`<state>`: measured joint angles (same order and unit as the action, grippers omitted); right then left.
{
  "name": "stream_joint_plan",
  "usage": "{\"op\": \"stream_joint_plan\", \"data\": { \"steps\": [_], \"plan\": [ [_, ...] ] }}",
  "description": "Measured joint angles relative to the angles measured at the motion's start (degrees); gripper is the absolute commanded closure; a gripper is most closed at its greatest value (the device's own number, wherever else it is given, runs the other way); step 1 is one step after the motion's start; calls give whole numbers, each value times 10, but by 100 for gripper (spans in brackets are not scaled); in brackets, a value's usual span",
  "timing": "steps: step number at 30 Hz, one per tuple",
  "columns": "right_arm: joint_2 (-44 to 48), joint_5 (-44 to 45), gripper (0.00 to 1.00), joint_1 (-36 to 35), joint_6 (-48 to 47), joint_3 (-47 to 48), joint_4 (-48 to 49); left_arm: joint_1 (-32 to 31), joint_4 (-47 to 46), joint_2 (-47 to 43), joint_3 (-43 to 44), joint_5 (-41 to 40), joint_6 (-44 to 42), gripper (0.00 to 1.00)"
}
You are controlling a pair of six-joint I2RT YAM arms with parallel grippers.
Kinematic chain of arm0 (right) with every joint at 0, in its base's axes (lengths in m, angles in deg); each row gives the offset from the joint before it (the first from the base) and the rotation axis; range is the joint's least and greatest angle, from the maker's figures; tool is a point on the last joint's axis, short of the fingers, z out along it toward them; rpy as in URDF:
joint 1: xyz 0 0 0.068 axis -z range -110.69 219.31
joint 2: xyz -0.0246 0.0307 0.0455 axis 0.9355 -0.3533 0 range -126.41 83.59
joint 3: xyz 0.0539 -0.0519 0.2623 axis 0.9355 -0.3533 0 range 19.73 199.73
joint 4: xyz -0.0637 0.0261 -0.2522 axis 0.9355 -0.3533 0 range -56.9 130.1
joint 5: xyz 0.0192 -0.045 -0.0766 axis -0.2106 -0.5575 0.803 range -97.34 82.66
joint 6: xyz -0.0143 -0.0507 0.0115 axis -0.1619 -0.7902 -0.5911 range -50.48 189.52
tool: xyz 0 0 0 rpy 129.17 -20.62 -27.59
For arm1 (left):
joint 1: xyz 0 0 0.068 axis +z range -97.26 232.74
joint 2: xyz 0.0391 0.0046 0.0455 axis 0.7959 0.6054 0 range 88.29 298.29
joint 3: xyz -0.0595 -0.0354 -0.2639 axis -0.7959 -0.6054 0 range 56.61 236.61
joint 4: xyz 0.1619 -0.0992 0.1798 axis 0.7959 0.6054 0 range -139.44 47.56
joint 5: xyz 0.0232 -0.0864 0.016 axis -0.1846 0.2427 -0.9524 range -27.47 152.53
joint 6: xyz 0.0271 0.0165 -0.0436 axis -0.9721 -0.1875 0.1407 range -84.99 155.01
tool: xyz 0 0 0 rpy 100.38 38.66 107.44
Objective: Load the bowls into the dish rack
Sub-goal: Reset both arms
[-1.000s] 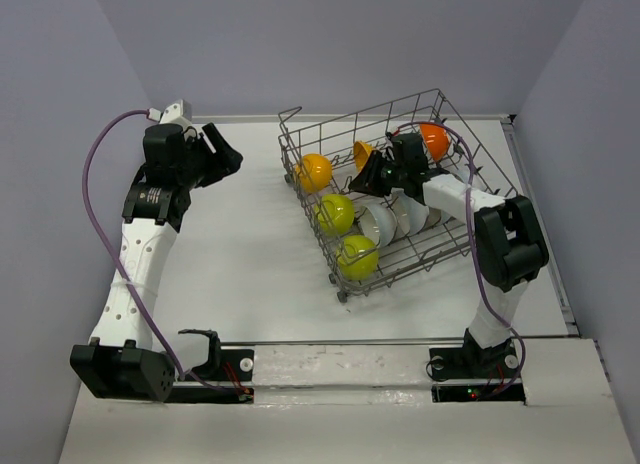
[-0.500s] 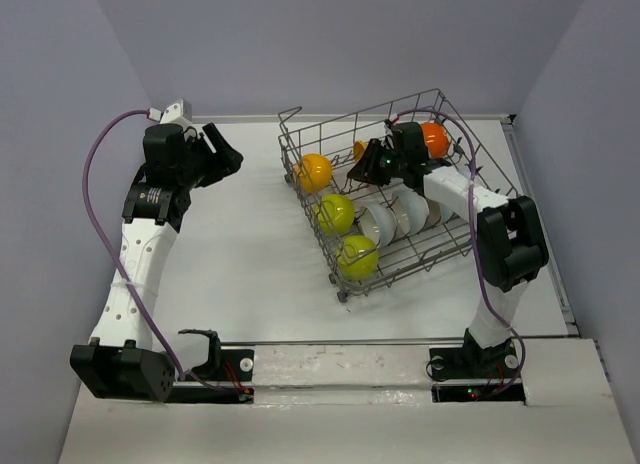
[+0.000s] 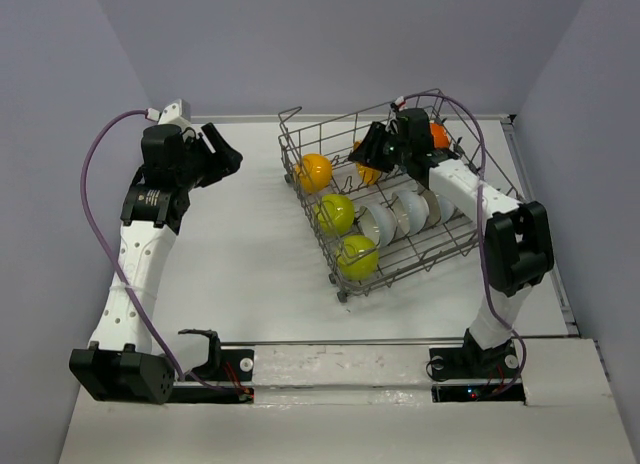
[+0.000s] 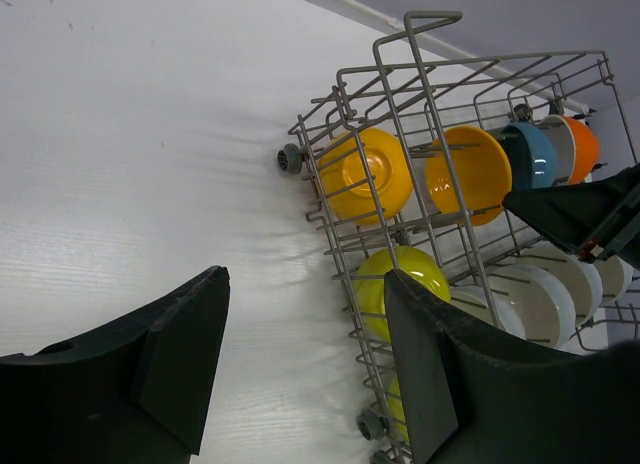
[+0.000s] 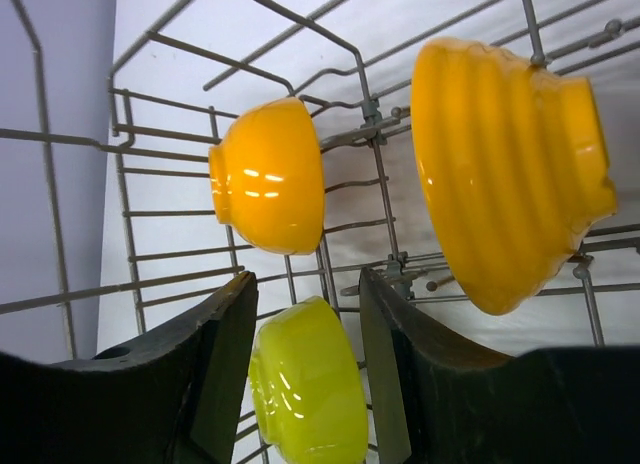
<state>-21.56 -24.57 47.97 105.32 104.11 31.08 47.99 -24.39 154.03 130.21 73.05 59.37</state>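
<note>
White arms (image 3: 135, 274), black joints (image 3: 515, 249), purple cables (image 3: 88, 174)

No readable text, label, brand, number or sign in any view. Bowls (image 5: 268, 174) are plain glossy colours with no print. Rack (image 3: 306, 202) is bare wire with no tag. Arms (image 3: 135, 259) show no legible marking, and anything on them is too small to tell.
</note>
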Motion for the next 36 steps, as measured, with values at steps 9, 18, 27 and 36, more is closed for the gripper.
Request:
{"op": "stream_joint_plan", "data": {
  "steps": [9, 18, 27, 36],
  "plan": [
    [131, 71, 0, 0, -42, 0, -8, 0, -9, -2, -5, 9, 0, 27],
    [318, 177, 0, 0, -110, -45, 0, 0, -28, -4, -16, 6, -3, 16],
    [481, 254, 0, 0, -134, -142, 19, -38, -48, 0, 15, -34, -5, 1],
    [503, 294, 0, 0, -154, -135, 0, -85, -65, 42, 123, -94, -15, 1]
  ]
}}
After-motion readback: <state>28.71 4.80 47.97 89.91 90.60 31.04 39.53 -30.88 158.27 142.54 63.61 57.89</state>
